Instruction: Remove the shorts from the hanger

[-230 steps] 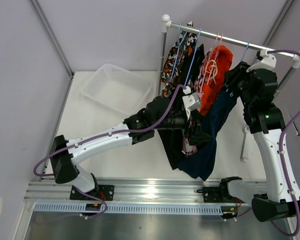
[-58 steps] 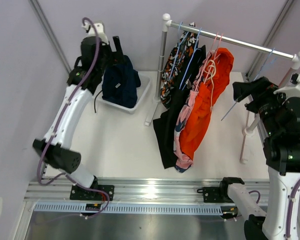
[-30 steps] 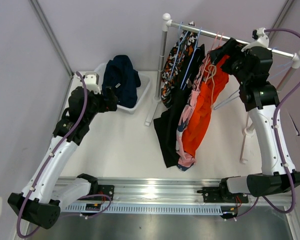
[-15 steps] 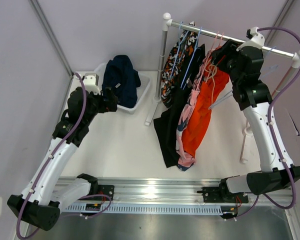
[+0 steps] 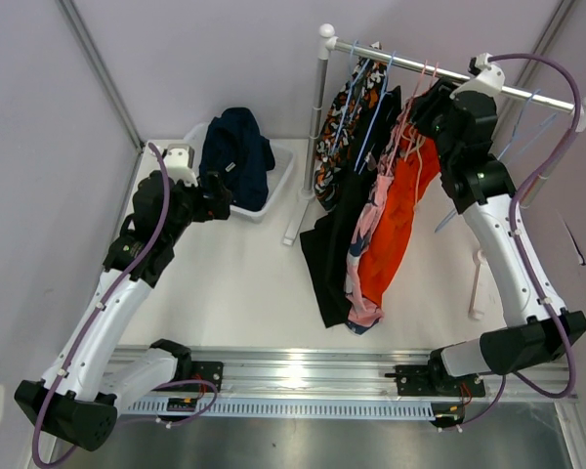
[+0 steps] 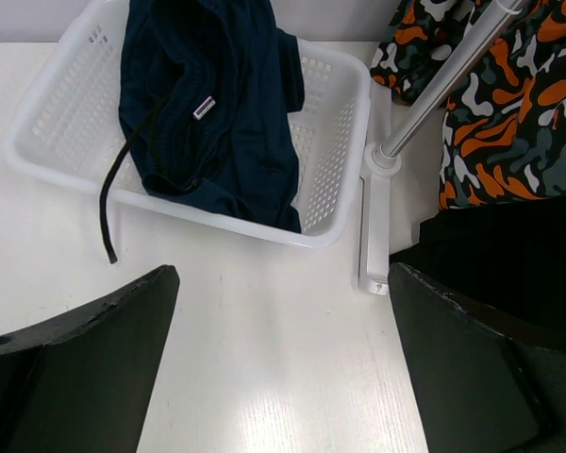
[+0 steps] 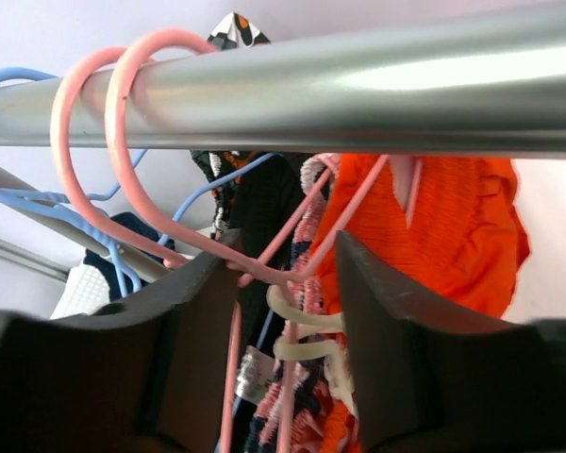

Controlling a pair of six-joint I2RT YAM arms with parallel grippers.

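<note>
Hangers sit within right gripper (jaws apart).

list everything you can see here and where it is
navy blue fabric shorts: one, navy, heaped in the basket
white plastic mesh basket: one, white, far left of the table
orange, black and white blotch-pattern shorts: one, hung leftmost on the rail
black shorts: one, black, hung next along
pink shorts with dark print: one, between black and orange-red
bright orange-red shorts: one, hung rightmost
pink wire hangers: two, hooked on the rail
blue wire hangers: three seen, two carrying shorts, one bare
silver metal rail: one, far right of the table
white table: one
left gripper: open, empty, near the basket
right gripper: open, jaws either side of the pink hanger necks
</note>
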